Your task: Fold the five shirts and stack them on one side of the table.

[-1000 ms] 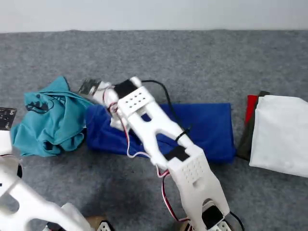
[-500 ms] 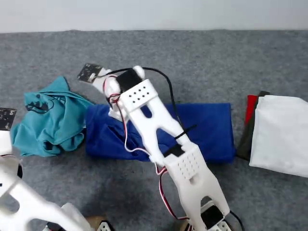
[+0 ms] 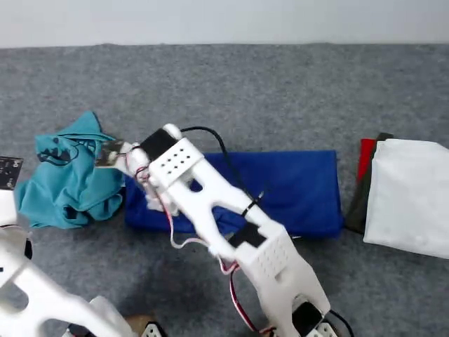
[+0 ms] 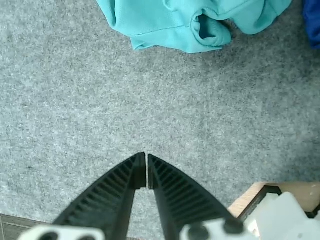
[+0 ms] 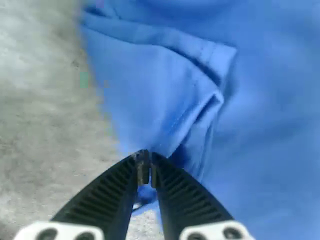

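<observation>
Right claw (image 5: 144,171) tight on blue shirt (image 5: 245,125)

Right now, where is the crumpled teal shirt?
The crumpled teal shirt lies at the left in the high view, beside the left end of the flat blue shirt.

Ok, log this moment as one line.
right pincer: shut on blue shirt edge | left pincer: shut, empty, above table | teal shirt: crumpled | white shirt: folded

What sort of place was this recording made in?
Probably an indoor robot test bench, not a home: a table under a grey felt-like cover, a bare white wall behind, and a white robot arm among a blue shirt, a teal shirt and a folded stack.
</observation>
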Available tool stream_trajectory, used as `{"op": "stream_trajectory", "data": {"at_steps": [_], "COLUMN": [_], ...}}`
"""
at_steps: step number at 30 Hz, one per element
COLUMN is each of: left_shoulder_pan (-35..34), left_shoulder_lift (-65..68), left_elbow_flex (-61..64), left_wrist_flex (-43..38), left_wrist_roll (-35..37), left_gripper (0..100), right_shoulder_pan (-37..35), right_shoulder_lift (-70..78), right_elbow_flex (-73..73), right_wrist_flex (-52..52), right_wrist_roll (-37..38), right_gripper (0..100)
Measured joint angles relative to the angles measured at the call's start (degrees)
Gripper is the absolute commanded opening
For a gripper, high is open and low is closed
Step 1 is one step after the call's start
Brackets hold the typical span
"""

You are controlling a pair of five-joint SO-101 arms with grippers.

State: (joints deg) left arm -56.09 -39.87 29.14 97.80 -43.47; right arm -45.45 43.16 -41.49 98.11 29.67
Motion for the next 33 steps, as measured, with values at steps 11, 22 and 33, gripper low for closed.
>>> {"op": "stream_trajectory", "data": {"at_steps": [11,22,33], "left_shoulder_pan": [0.0,0.0,0.0], "left_shoulder_lift": [0.0,0.0,0.0], "left_elbow_flex": [0.0,0.0,0.0], "left_wrist_flex": [-0.18,-1.58,-1.58], "left_wrist_roll": [0.0,0.0,0.0], "left_gripper": [2,2,2], "right_shoulder_pan": [6.51,0.97,-0.09], "right_shoulder_lift": [5.1,6.77,16.44], "right_elbow_flex": [-6.59,-18.81,-19.08], "right_wrist_flex": [-0.35,2.29,-6.59], "right_wrist_roll": [2.46,-0.18,2.9], "right_gripper": [0.9,1.0,1.1]}}
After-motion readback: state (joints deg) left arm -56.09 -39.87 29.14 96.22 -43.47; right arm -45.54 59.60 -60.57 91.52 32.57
